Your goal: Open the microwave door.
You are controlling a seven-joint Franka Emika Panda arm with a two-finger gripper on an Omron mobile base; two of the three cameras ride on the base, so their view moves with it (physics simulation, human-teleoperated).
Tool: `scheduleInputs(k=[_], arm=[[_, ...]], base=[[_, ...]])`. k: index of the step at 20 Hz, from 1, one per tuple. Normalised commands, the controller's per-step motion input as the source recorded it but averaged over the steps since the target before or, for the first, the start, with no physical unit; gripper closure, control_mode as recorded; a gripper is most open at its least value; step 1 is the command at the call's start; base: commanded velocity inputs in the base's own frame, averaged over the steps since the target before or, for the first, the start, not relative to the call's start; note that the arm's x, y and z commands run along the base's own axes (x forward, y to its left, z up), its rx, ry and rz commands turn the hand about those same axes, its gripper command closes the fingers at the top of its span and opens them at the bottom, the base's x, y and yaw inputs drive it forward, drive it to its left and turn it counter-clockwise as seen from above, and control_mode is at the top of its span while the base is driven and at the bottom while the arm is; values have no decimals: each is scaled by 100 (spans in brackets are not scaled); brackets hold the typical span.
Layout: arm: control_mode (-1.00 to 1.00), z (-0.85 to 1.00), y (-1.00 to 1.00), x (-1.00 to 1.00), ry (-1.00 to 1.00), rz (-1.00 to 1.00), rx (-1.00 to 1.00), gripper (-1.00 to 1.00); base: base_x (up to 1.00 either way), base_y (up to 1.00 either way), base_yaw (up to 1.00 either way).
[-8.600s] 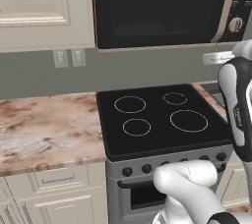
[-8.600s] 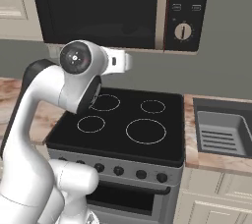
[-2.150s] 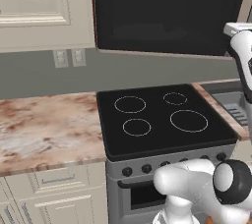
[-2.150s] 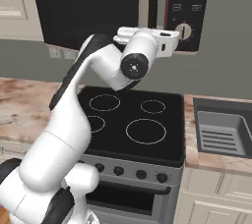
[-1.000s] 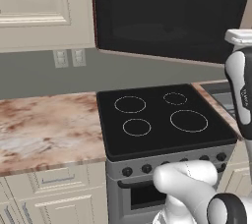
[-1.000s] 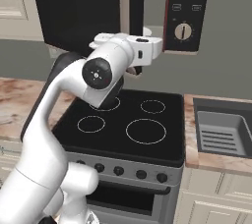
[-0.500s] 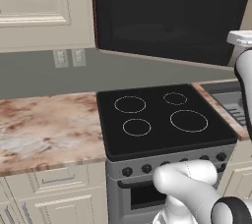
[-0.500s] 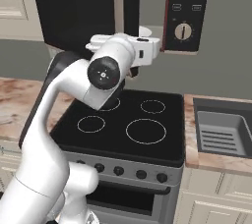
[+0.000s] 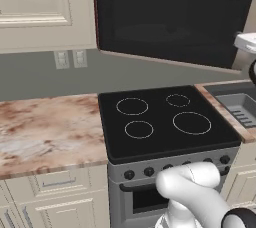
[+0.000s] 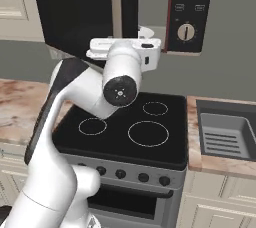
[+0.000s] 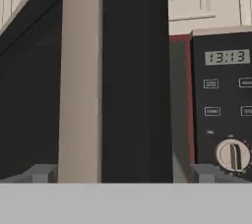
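Observation:
The microwave door [image 10: 80, 7] is a glossy black panel hinged on its left and swung well out from the microwave [image 10: 187, 7]. Its beige bar handle [image 10: 117, 7] stands at the free edge. In the left base view the door [image 9: 170, 17] spreads wide over the cooktop. My gripper [image 10: 144, 36] sits astride the handle. In the hand view the gripper [image 11: 123, 174] is open, its grey fingertips [image 11: 42, 174] far apart, with the handle [image 11: 81, 75] rising between them. The control strip with its round silver knob [image 11: 234, 154] is on the right.
Below lies the grey range with a black cooktop [image 10: 130, 122] and knobs along its front. A sink [image 10: 222, 132] is set in the counter at the right, marbled counter [image 9: 45, 127] at the left. Cream cabinet doors [image 9: 40, 7] hang beside the microwave.
The door has swung further out on its hinge over the last seconds. My hand has travelled left and outward along with the handle's edge.

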Motion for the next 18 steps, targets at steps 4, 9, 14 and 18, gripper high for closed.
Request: scheduleInputs(k=[4,9,14,18], arm=[[-100,32,-100,-91,-17,30,18,-100],[-100,40,-100,-98,-10,29,17,-100],[-100,39,-100,-99,-18,18,10,-100],[-100,23,-82,-66,-29,8,0,-100]], base=[[0,0,0],[0,0,0],[0,0,0],[0,0,0]])
